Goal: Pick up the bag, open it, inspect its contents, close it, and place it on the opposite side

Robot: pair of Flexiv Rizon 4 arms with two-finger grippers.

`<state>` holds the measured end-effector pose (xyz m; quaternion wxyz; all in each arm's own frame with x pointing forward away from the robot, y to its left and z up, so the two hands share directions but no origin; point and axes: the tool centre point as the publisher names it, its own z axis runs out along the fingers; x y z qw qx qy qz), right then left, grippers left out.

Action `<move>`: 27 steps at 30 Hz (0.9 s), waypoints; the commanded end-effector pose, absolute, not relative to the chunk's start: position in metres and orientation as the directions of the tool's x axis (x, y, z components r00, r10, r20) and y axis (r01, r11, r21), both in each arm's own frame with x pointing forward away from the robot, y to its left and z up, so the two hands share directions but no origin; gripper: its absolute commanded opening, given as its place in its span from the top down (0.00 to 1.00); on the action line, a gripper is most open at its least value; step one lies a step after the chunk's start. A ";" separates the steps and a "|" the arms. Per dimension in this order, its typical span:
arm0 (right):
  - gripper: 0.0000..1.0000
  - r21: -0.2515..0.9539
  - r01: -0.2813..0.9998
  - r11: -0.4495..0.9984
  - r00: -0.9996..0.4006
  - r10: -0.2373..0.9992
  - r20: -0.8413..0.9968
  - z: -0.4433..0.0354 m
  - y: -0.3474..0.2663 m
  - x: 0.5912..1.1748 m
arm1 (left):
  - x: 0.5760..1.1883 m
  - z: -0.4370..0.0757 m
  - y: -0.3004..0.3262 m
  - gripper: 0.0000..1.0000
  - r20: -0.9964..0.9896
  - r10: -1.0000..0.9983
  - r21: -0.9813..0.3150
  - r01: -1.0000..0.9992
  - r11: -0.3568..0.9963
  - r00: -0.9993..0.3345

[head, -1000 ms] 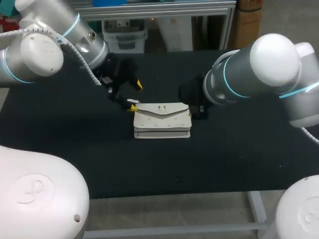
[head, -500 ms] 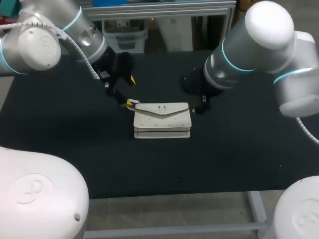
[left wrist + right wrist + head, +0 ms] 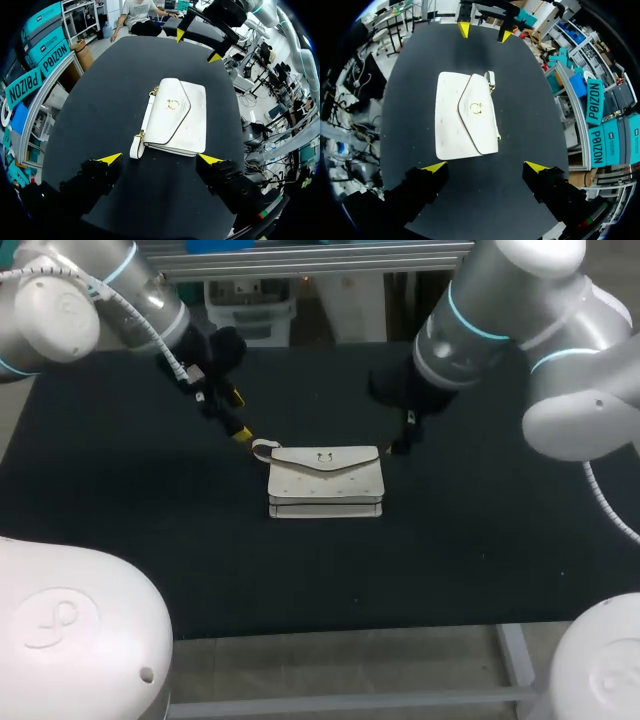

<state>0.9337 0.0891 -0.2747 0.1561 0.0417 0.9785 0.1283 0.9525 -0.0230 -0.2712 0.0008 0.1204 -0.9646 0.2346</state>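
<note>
Position of the white rectangular flap handbag (image 3: pixel 325 480) at the middle of the black-topped table (image 3: pixel 120 540). The handbag lies flat, its pointed flap folded down over the front and its small gold ring clasp (image 3: pixel 322 456) facing up (the flap appears shut). A short white strap loop (image 3: pixel 262 449) with gold fittings projects from the end nearer the left arm. The left gripper (image 3: pixel 238 417) hangs near that end, its yellow-tipped fingers spread wide with nothing between them. In the left wrist view the handbag (image 3: pixel 177 117) lies ahead of the fingers. The right gripper (image 3: pixel 404 438) hangs off the opposite end, apart from the handbag. In the right wrist view the right gripper (image 3: pixel 485 166) is equally wide and empty, with the handbag ahead of it.
</note>
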 end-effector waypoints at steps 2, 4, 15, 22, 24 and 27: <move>0.00 0.277 0.036 0.960 -0.995 0.061 -0.081 -0.271 0.078 0.938 | 0.957 -0.271 -0.028 0.00 0.065 -0.227 -0.443 -0.232 0.866 -0.972; 0.00 0.277 0.036 0.960 -0.995 0.061 -0.081 -0.271 0.078 0.938 | 0.957 -0.271 -0.028 0.00 0.065 -0.227 -0.443 -0.232 0.866 -0.972; 0.00 0.285 0.058 0.957 -0.995 0.077 -0.057 -0.272 0.080 0.938 | 0.964 -0.273 -0.046 0.00 0.098 -0.379 -0.429 -0.383 0.818 -0.920; 0.00 0.305 0.480 0.823 -0.868 0.496 0.029 -0.270 0.055 0.952 | 0.983 -0.275 -0.058 0.00 0.205 -0.851 -0.252 -0.866 0.431 -0.483; 0.00 0.293 0.558 0.777 -0.821 0.569 0.055 -0.271 0.048 0.954 | 0.986 -0.275 -0.053 0.00 0.263 -0.881 -0.209 -0.914 0.347 -0.394; 0.00 0.303 0.676 0.671 -0.732 0.659 0.175 -0.273 0.036 0.955 | 0.996 -0.277 -0.042 0.00 0.305 -0.929 -0.140 -0.975 0.174 -0.209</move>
